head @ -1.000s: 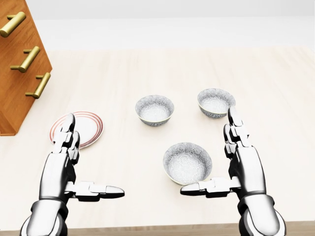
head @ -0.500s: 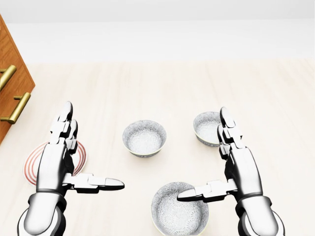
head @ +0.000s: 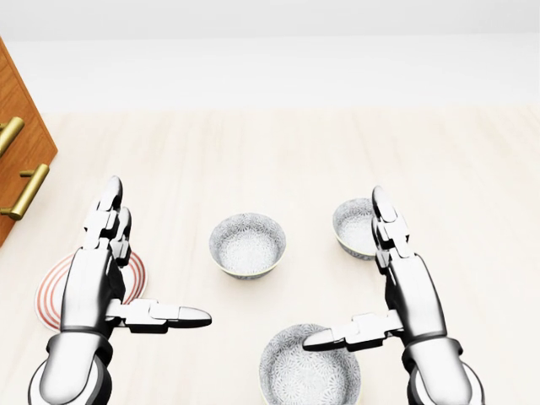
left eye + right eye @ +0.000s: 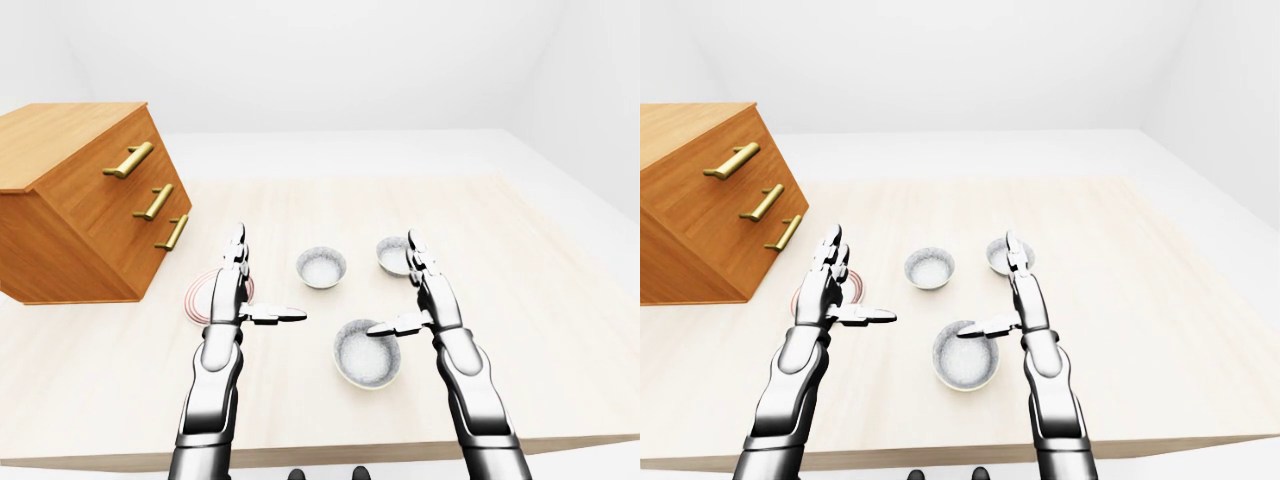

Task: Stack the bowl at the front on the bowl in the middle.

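Grey-patterned ceramic front bowl lies below the matching middle bowl in the head view. Left robot hand and right robot hand are spread wide, empty; I'd lower the right squarely round its rim.

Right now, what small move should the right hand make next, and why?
Probably lower the right hand and close it on the front bowl: the hand is open, its thumb above that bowl's rim, and the middle bowl sits empty.

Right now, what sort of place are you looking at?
Likely a simulated kitchen or dining setup: a pale wooden tabletop with three patterned bowls, a red-ringed plate, and a wooden drawer chest with brass handles.
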You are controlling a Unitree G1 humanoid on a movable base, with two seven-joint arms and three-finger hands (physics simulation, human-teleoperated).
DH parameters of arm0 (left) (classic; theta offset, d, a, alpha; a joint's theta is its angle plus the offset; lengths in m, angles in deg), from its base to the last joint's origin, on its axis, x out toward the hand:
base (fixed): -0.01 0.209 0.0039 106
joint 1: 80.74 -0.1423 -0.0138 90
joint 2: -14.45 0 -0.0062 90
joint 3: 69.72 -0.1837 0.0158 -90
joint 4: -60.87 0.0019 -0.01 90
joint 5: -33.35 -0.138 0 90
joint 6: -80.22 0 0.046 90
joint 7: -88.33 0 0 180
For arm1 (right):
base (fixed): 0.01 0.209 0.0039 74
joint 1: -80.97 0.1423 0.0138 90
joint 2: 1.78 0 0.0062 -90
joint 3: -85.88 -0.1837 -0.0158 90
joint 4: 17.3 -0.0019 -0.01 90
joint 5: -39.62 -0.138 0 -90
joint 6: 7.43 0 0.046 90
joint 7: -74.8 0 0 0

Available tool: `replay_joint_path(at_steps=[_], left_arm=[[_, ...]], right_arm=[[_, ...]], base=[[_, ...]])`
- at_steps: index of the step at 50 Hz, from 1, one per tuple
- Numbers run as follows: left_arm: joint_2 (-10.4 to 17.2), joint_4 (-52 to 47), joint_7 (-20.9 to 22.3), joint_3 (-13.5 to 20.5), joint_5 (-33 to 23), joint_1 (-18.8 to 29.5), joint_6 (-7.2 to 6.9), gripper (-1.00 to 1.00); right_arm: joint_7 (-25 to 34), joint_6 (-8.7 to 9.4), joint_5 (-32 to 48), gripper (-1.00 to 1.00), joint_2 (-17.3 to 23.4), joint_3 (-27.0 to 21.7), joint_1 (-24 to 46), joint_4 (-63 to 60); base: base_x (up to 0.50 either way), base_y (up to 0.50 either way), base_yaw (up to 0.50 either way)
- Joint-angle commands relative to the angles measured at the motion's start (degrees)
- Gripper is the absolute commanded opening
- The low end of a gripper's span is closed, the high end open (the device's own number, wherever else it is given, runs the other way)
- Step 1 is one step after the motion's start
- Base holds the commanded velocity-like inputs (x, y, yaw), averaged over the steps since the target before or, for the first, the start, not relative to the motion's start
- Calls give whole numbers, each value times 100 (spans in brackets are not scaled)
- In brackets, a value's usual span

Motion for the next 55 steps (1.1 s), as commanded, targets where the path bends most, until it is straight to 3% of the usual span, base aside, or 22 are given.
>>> replay_joint_path(at_steps=[1, 5, 6, 8, 13, 14, 17, 20, 27, 34, 45, 55], left_arm=[[-1, 4, -8, 1, 3, -22, 0, 100], [1, 30, -7, -1, -5, -16, 0, 100], [3, 28, -6, -4, -13, -15, 0, 100], [4, 16, -2, -1, -14, -14, 0, 100], [11, 5, 3, 14, -9, 6, 0, 100], [16, 13, 4, 16, -12, 14, 0, 100], [19, 37, 9, 19, -11, 25, 0, 100], [18, 25, 12, 21, -10, 20, 0, 100], [29, 70, 29, 32, -4, 52, 0, 100], [24, 172, 25, 24, -5, 41, 0, 100], [28, 217, 23, 22, -15, 41, 0, 100], [27, 246, 16, 26, -15, 47, 0, 100]], right_arm=[[-157, -236, 689, 100, 112, -16, 119, 220], [-136, 11, 1030, 100, 184, -62, 320, 16], [-97, 248, 1221, 100, 227, -49, 475, -30], [-125, 277, 1829, 100, 439, -44, 972, 149], [-38, -46, 2655, 100, 870, -184, 1865, 933], [-9, -413, 2883, 100, 1088, -182, 2087, 1164], [-53, -723, 3387, 100, 1318, -235, 2336, 1790], [-103, -723, 3517, 100, 1377, -314, 2565, 2292], [-829, -723, 4601, 100, 1648, 31, 3336, 4184], [-1544, -723, 5575, 100, 1532, 400, 4089, 5760], [-2065, -723, 6300, 100, 1286, 711, 4814, 7110], [-2240, -723, 6422, 100, 1188, 758, 4981, 7618]], base=[[0, 0, 0], [0, 0, 0], [0, 0, 0], [0, 0, 0], [0, 0, 0], [0, 0, 0], [0, 0, 0], [0, 0, 0], [0, 0, 0], [0, 0, 0], [0, 0, 0], [0, 0, 0]])
